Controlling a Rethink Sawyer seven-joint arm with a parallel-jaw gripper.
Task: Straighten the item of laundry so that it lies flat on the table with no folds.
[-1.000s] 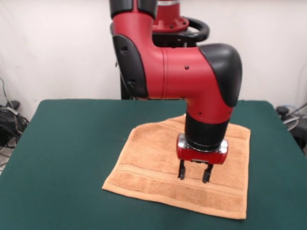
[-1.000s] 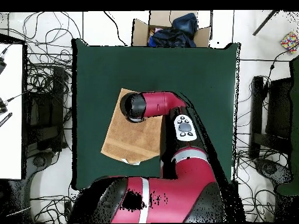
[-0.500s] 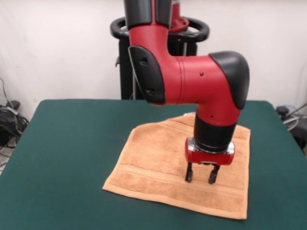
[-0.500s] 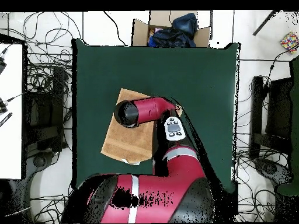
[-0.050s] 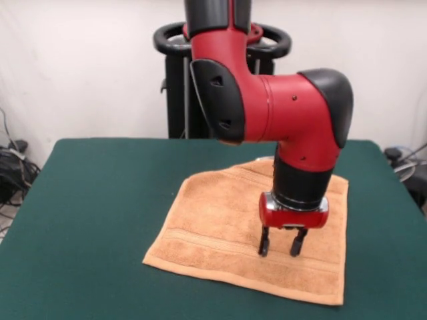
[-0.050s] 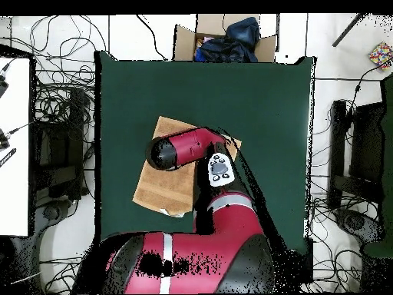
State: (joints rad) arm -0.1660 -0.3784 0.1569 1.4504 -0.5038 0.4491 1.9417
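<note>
Parted fingers over towel, front-view only

One towel, one table, one robot arm.
Single orange towel (spread out), one green table, one gripper.

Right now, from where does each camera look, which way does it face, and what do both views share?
Front view: sits across the table, facing the robot; shows the arm and the open gripper over the towel.
Overhead view: sits above, looking straight down; shows the arm from above, the gripper hidden beneath it.
Shared: the towel, the table, the arm.
</note>
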